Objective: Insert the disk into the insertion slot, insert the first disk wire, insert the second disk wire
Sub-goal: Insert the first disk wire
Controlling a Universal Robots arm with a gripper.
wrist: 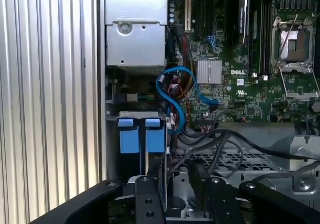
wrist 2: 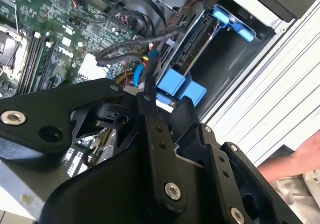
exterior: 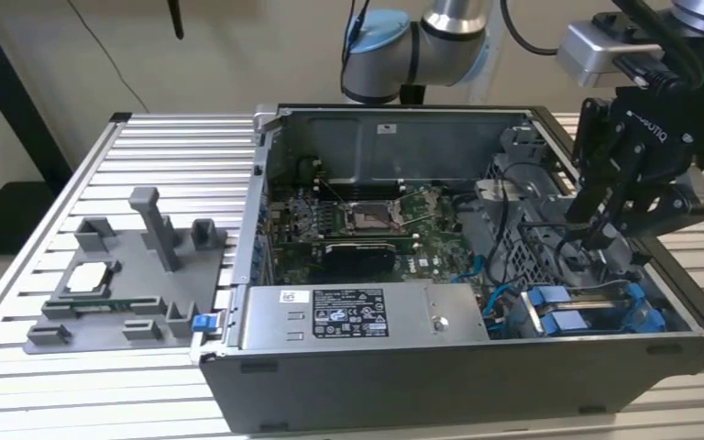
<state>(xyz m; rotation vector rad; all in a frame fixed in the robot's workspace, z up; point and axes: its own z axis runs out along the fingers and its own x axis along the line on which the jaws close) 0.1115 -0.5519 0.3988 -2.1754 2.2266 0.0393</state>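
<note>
The tool (exterior: 594, 240) hangs from the single arm (exterior: 432, 41) at the exterior view's right and hovers above the open computer case (exterior: 365, 376). It is open, and it has hold of nothing.

The disk (wrist 2: 196, 42) is in the lower right corner of the case in the exterior view, just beside the tool. It seems to stand on its narrow edge in the insertion slot (wrist: 137, 115), with its blue carrier around it. In the exterior view its long axis runs nearly level, from that view's left to its right, along the front wall of the case.

Counted, there are:
- one disk
- two blue tabs (wrist: 127, 140), side by side in the first wrist view
- one blue cable (wrist: 175, 96), curled in a loop
- one silver power-supply box (exterior: 365, 316)
- one motherboard (exterior: 365, 220)

The case stands on a slatted table (exterior: 71, 385). On this table, at the exterior view's left, is one grey fixture (exterior: 144, 275). A person's hand (wrist 2: 302, 159) shows in the second wrist view.
</note>
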